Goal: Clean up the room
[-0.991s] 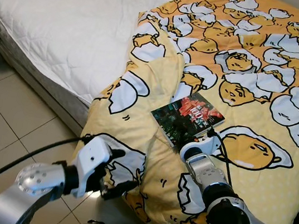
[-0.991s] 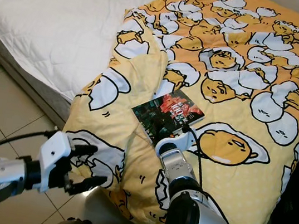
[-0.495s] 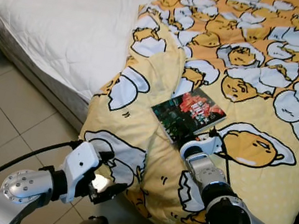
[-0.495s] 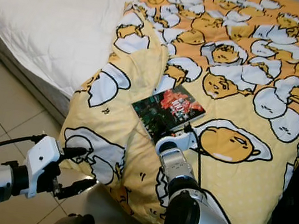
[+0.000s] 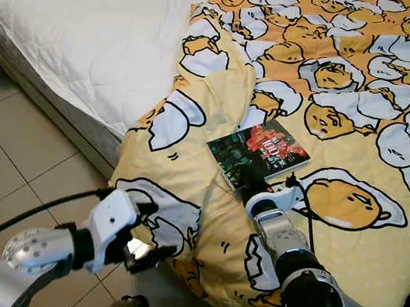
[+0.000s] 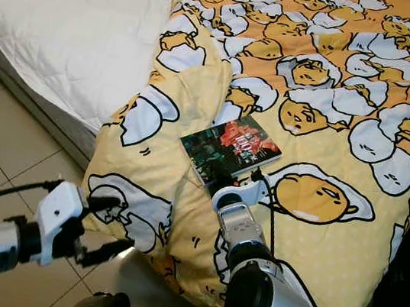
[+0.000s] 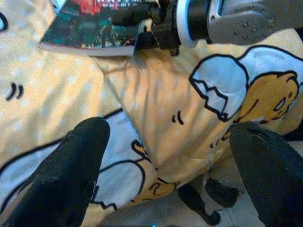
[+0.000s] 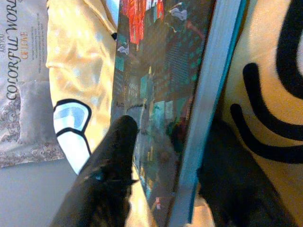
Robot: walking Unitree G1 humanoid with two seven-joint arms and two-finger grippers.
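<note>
Both arms are brushed silver metal built of rounded segments with black joints between them. The left hand (image 5: 148, 231) has two long matte black fingers (image 7: 71, 175) with blunt, rounded tips; behind them sits a white boxy wrist block, then a black collar, then a silver disc joint ringed with small dark screws. A black cable runs back from that wrist. A small bright light reflects off the floor tiles just past the left fingers. The right hand (image 5: 258, 188) has a white ring behind its black fingers (image 8: 113, 156), then a silver ribbed cylinder, a black band and a broad silver forearm. A thin black cable loops beside the white ring.
</note>
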